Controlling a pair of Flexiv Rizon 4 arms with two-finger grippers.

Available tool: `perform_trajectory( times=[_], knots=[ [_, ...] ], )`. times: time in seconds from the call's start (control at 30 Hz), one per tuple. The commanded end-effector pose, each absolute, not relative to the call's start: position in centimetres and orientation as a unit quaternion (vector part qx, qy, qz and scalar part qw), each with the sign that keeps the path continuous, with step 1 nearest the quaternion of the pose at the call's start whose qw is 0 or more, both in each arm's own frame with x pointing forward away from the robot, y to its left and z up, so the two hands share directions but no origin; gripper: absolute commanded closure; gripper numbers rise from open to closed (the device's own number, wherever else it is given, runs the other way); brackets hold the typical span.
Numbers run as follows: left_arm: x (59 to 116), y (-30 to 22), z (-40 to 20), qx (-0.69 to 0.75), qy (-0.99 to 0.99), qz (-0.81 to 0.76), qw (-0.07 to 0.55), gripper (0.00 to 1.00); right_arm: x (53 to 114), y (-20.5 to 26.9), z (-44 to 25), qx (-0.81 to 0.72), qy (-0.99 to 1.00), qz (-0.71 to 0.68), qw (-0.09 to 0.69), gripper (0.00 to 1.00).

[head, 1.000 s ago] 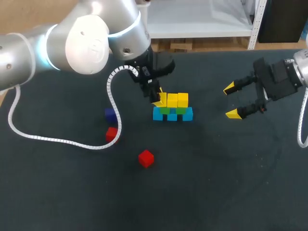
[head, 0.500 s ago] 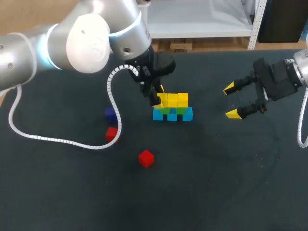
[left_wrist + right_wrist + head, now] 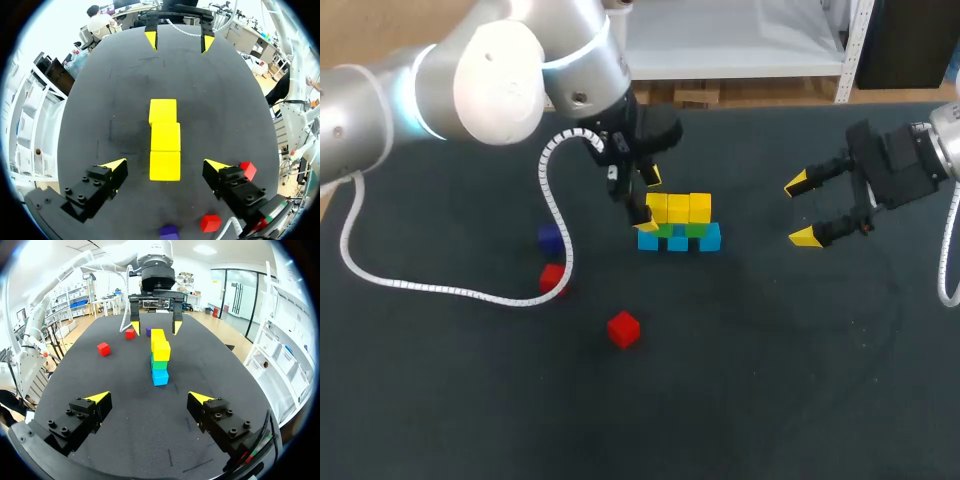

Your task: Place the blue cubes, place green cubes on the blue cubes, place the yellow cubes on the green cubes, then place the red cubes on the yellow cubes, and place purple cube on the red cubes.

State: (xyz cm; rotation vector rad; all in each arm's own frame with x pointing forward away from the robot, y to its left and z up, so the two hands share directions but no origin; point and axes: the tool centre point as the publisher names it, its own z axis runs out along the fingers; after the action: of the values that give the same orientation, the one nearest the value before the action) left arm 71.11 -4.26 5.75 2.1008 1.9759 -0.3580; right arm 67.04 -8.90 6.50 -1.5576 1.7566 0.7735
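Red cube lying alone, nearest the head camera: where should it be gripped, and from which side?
Probably from straight above, jaws closing on two opposite side faces. The red cube sits flat on the table, well apart from the other red cube, and looks slightly turned, so rotate the jaws to match its faces.

- At the middle of the table (image 3: 770, 400): bottom row (image 3: 678, 241) of three cubes, side by side, running left to right.
- On top of it: middle row (image 3: 695, 229); on that again, top row (image 3: 678, 208) of three.
- Just at the left end of the rows, raised above: left gripper (image 3: 646, 203), one finger before and one behind the end cube.
- Well apart to the right: right gripper (image 3: 802, 210).
- Well to the left: far loose cube (image 3: 549, 238), with near loose cube (image 3: 552, 278) close before it.
- Before the rows, leftward, apart from all: third loose cube (image 3: 623, 328).
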Motion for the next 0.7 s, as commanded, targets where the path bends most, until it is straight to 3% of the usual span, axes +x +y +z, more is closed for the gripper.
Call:
perform_trajectory(
  times=[0.03,0.7],
  knots=[
    [70.2,-2.2,6.4,0.712,0.680,-0.123,0.126,0.00,67.1,-8.9,6.4,-0.595,0.670,0.296,0.329,0.00],
    [64.3,6.9,6.9,0.763,0.621,-0.108,0.143,0.00,67.1,-8.9,6.4,-0.595,0.670,0.296,0.329,0.00]
  ],
)
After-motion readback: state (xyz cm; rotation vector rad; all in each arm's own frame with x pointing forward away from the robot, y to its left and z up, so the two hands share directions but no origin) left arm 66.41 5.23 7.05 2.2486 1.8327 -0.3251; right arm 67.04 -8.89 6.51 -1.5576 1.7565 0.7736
